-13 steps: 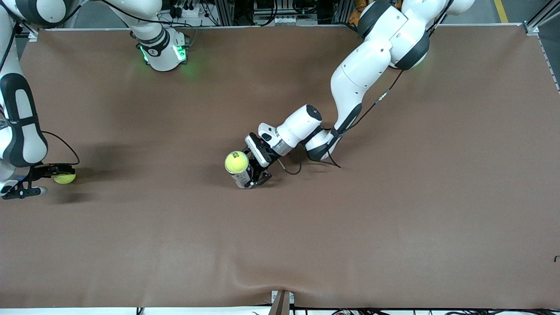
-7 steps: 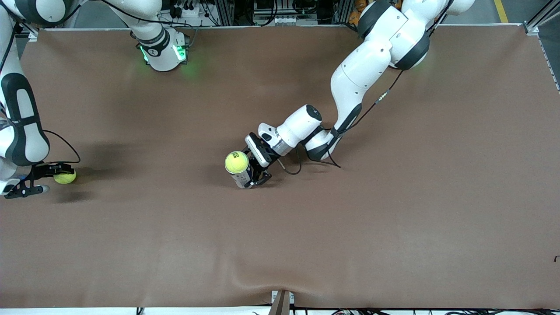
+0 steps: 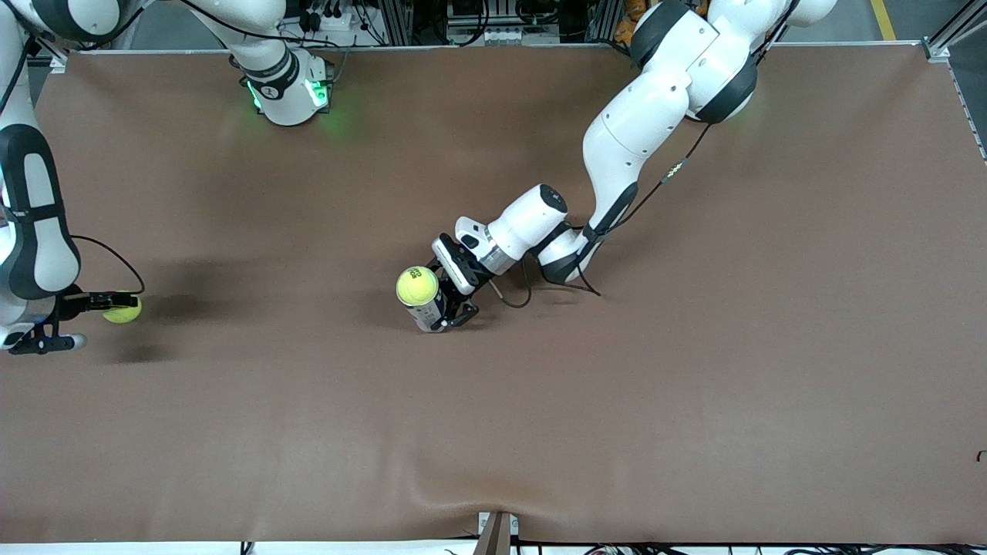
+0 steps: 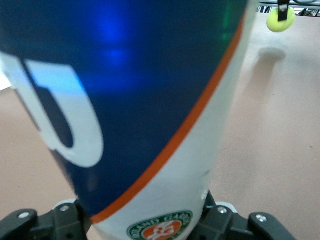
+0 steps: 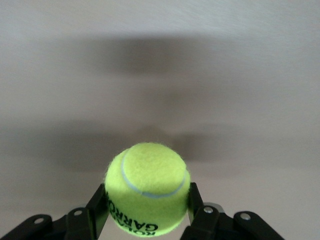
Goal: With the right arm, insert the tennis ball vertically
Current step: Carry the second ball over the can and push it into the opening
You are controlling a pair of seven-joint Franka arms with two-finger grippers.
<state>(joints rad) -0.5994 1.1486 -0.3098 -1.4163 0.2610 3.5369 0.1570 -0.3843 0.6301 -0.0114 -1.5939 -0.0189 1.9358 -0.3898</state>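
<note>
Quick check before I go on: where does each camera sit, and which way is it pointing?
Front view: high across the table, facing both arms; left gripper clamps the ball can.
Left wrist view: on the left wrist, filled by the can.
Right wrist view: on the right wrist; right gripper holds a tennis ball.
Shared: that ball.

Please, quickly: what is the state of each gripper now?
Left gripper: closed on the ball can, mid-table.
Right gripper: closed on a tennis ball, at the right arm's end of the table.

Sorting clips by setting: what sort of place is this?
Likely a robotics lab: two white arms over a brown table, aluminium framing and cables along its edge, tennis balls as props.
</note>
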